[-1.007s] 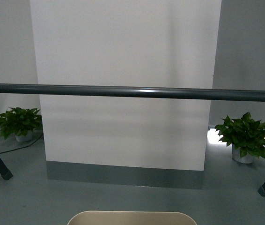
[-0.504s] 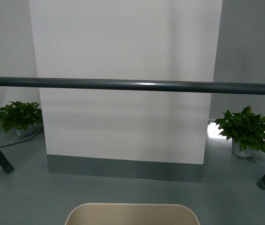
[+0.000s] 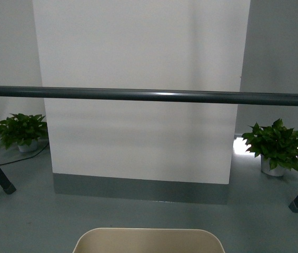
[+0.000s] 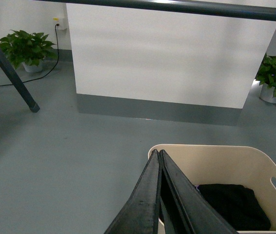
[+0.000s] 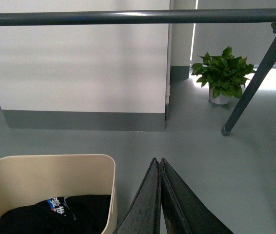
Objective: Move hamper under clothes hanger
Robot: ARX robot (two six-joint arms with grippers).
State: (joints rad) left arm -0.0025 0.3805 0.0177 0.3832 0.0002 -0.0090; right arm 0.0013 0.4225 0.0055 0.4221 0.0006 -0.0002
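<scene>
The left gripper (image 4: 159,155) has its two dark fingers pressed together with nothing between them, their tips showing at the far left corner of the hamper (image 4: 211,158). The right gripper (image 5: 157,162) is pressed together and empty as well, its tips just beside the hamper's other side wall, over bare floor. So the beige hamper sits between the two grippers, and neither one visibly grips its rim. Inside lies a dark garment (image 5: 65,212) with printed lettering.

Beyond the fingertips, past the hamper's far rim, runs open grey floor, and above and ahead of it hangs the round bar of the clothes hanger (image 3: 149,96); its angled legs stand well out to either side. In the front view only the hamper's far edge shows, short of the bar, so I judge the move unfinished.

The risk is a push by narrow tips on smooth plastic: uneven pressure could swing the hamper askew toward a leg.
</scene>
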